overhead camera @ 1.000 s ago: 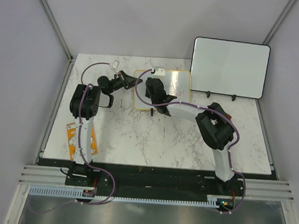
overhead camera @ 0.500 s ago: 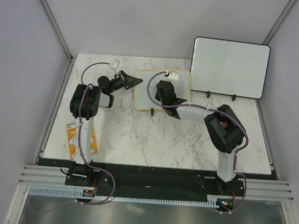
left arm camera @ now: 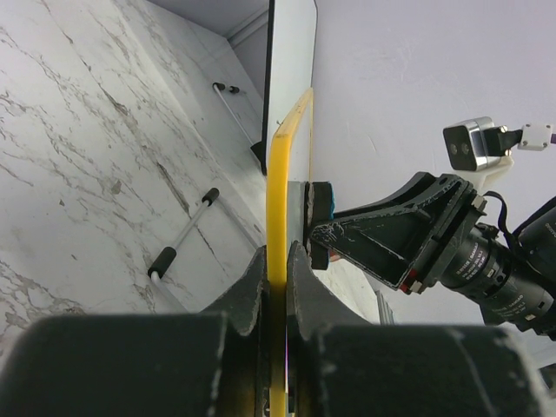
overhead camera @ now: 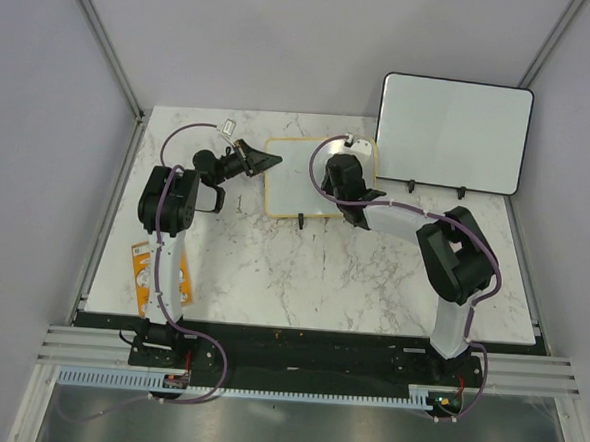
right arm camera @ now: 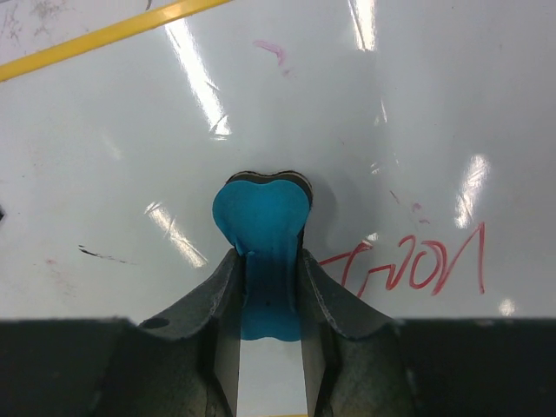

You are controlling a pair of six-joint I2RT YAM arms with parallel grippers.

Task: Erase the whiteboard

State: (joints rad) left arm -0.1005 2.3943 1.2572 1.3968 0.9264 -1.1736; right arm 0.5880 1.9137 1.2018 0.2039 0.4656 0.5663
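Observation:
The whiteboard [overhead camera: 292, 181], small with a yellow frame, stands tilted at the back middle of the table. My left gripper [overhead camera: 270, 160] is shut on its left edge; in the left wrist view the jaws [left arm camera: 278, 261] clamp the yellow frame [left arm camera: 278, 174]. My right gripper [overhead camera: 346, 170] is shut on a blue eraser [right arm camera: 261, 221] and presses it against the board's right part. The eraser also shows in the left wrist view [left arm camera: 323, 201]. Red handwriting [right arm camera: 417, 261] lies just right of the eraser, with a faint pink smear [right arm camera: 271, 50] above.
A larger black-framed whiteboard [overhead camera: 453, 133] stands at the back right. An orange packet [overhead camera: 144, 272] lies at the table's left edge beside the left arm. My left arm's wrist camera shows at the back left. The small board's black-tipped foot [left arm camera: 182, 239] rests on the marble.
My right gripper has slid the eraser across the board from its upper left to its right side. The left gripper has kept its hold on the frame.

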